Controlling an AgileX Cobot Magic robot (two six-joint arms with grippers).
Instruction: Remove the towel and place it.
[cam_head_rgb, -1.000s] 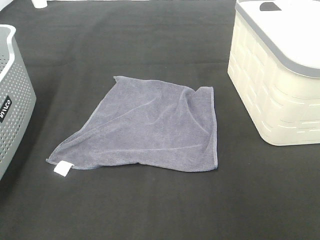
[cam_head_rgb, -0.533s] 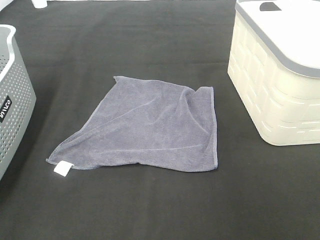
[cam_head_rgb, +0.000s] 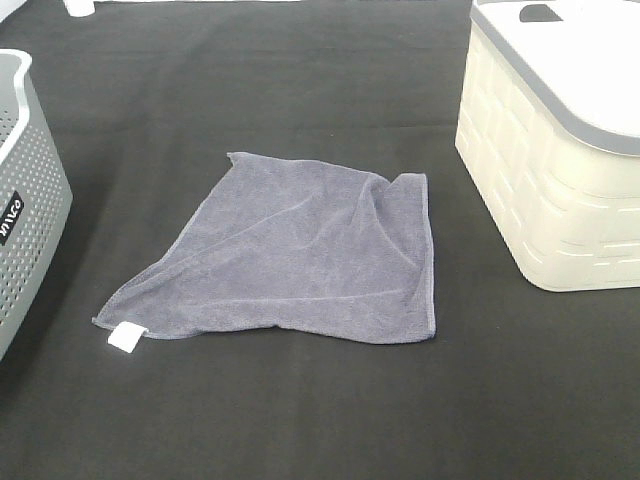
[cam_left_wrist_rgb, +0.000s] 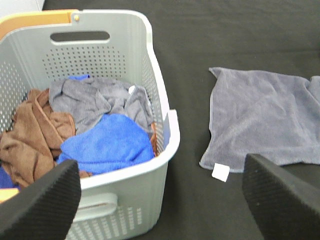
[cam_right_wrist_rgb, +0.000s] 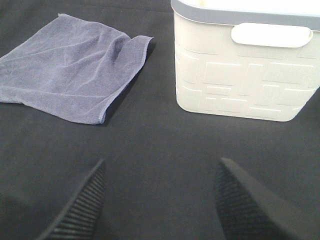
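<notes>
The grey-purple towel (cam_head_rgb: 300, 250) lies spread flat on the black table, its small white tag (cam_head_rgb: 126, 338) at the near left corner. It also shows in the left wrist view (cam_left_wrist_rgb: 265, 120) and the right wrist view (cam_right_wrist_rgb: 70, 70). No gripper shows in the exterior high view. My left gripper (cam_left_wrist_rgb: 160, 200) is open and empty, above the grey basket's near side, apart from the towel. My right gripper (cam_right_wrist_rgb: 160, 200) is open and empty over bare table, apart from the towel and the cream basket.
A grey perforated basket (cam_head_rgb: 25, 180) stands at the left edge; in the left wrist view (cam_left_wrist_rgb: 155, 100) it holds brown, blue and grey cloths. A cream basket with a grey rim (cam_head_rgb: 560, 180) stands at the right, also in the right wrist view (cam_right_wrist_rgb: 240, 75).
</notes>
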